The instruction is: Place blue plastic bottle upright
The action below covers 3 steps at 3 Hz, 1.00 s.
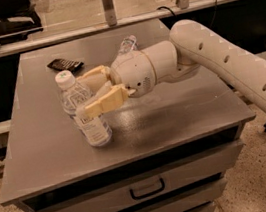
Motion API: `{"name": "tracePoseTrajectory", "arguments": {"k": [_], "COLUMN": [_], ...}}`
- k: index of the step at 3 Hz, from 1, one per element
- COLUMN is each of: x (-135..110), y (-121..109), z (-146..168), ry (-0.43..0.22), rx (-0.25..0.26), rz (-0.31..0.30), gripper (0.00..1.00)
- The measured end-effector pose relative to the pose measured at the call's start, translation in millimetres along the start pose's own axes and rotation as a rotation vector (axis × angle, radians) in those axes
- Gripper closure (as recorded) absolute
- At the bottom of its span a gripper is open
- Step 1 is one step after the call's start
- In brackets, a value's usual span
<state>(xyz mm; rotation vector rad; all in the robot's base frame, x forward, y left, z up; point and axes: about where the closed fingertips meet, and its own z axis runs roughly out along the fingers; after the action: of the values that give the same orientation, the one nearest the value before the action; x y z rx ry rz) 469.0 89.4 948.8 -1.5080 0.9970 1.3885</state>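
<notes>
The blue plastic bottle [84,113] is clear with a pale printed label and a white cap. It stands nearly upright on the left part of the grey table [175,116], leaning slightly with its cap to the upper left. Its base is at or just above the tabletop. My gripper [80,96] reaches in from the right and is opening around the bottle's upper body, with one tan finger [93,77] behind it and one in front of it. A smaller, slimmer clear bottle [127,45] lies on the table behind my wrist, partly hidden.
A flat dark object [66,64] lies at the table's back left. The table is a cabinet with drawers [147,189] below its front edge. A glass railing [106,3] runs behind it. My arm spans the right side.
</notes>
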Motion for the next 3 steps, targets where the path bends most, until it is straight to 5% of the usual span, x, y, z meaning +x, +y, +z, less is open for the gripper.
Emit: {"name": "tracePoseTrajectory", "arguments": {"k": [2, 3], "x": [7, 16], "y": [10, 10], "z": [11, 5], "ry": [-0.001, 0.006], "rx": [-0.039, -0.013], "rz": [0.055, 0.084], "gripper": [0.13, 0.00]}}
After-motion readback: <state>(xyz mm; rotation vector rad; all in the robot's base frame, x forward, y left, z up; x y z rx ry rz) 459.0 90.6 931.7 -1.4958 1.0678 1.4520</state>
